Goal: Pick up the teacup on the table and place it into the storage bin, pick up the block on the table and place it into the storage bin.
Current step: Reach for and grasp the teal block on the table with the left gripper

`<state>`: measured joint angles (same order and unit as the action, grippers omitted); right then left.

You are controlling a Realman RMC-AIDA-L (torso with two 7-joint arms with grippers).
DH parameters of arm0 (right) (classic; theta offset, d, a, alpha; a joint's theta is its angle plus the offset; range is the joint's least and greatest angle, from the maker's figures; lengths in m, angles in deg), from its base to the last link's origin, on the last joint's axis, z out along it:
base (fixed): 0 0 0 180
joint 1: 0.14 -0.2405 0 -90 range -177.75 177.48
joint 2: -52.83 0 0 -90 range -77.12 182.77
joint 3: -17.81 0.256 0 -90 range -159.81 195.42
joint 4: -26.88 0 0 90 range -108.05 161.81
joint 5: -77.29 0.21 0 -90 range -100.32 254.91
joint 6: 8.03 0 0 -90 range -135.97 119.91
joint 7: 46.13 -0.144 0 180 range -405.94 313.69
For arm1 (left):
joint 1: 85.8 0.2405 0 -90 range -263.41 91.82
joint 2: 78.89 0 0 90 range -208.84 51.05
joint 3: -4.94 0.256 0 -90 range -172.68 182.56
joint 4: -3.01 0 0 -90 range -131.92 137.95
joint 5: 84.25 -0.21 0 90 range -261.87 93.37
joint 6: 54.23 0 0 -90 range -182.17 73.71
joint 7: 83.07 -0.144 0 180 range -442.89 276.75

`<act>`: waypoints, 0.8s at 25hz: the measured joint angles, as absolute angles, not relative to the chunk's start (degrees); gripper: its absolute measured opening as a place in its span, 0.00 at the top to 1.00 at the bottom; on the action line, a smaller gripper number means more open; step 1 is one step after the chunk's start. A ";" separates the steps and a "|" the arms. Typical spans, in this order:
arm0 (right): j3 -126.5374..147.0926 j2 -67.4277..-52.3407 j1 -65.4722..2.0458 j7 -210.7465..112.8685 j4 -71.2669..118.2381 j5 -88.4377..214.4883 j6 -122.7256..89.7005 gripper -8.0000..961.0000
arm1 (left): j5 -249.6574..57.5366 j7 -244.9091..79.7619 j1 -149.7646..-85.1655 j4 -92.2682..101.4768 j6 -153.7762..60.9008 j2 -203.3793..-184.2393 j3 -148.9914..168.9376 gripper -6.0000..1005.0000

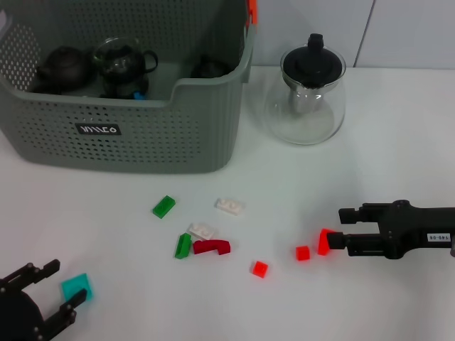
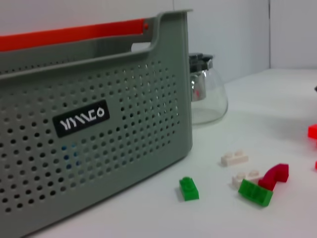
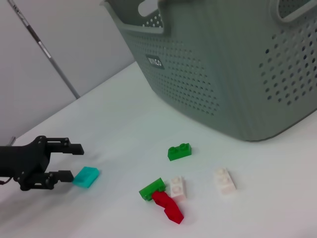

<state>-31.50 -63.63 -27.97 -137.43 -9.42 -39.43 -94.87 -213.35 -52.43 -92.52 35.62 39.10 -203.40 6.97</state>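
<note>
From the head view we're seeing our right gripper [image 1: 340,227] spread open beside a red block [image 1: 325,241], the left gripper [image 1: 58,288] gaping around a teal block [image 1: 76,287], and dark teapots sitting in the storage bin [image 1: 128,131], which the wrist cams aren't showing.

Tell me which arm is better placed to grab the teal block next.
Left. The left tool is open with the teal block right at its fingertips, near the table's front left. The right tool is far across the table, by the red blocks.

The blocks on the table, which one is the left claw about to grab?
The teal block, the only teal one, lies between the open left claw's fingers.
</note>
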 joint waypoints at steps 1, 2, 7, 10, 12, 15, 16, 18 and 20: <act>-31.50 -63.63 -27.99 -137.41 -9.42 -39.43 -94.87 0.23 | -213.36 -52.59 -92.48 35.44 38.69 -203.42 7.04 0.42; -31.50 -63.63 -28.01 -137.41 -9.42 -39.43 -94.87 0.23 | -213.36 -52.67 -92.46 35.24 38.10 -203.45 7.10 0.43; -31.60 -63.63 -27.93 -137.33 -9.41 -39.43 -94.87 0.23 | -213.47 -52.70 -92.46 34.66 37.45 -203.51 7.27 0.44; -31.60 -63.63 -27.77 -137.20 -9.41 -39.42 -94.87 0.23 | -214.25 -52.83 -92.51 34.60 37.36 -203.52 7.31 0.45; -31.60 -63.63 -27.73 -137.12 -9.42 -39.43 -94.85 0.23 | -214.69 -52.88 -92.61 34.44 37.01 -203.52 7.31 0.45; -31.60 -63.63 -27.73 -137.08 -9.24 -39.42 -94.79 0.23 | -215.11 -52.90 -92.86 33.92 35.89 -203.51 7.34 0.46; -31.60 -63.63 -27.73 -137.06 -9.09 -39.43 -94.79 0.23 | -215.32 -52.90 -92.93 33.80 35.59 -203.51 7.34 0.46; -31.59 -63.63 -27.74 -137.03 -8.92 -39.42 -94.78 0.23 | -215.76 -52.91 -93.06 33.78 35.41 -203.54 7.34 0.47; -31.59 -63.63 -27.79 -137.02 -8.88 -39.42 -94.77 0.23 | -215.98 -52.92 -93.16 33.77 35.39 -203.55 7.32 0.47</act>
<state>-31.59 -63.63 -27.79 -137.02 -8.88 -39.42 -94.77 -215.98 -52.92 -93.16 33.77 35.39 -203.55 7.32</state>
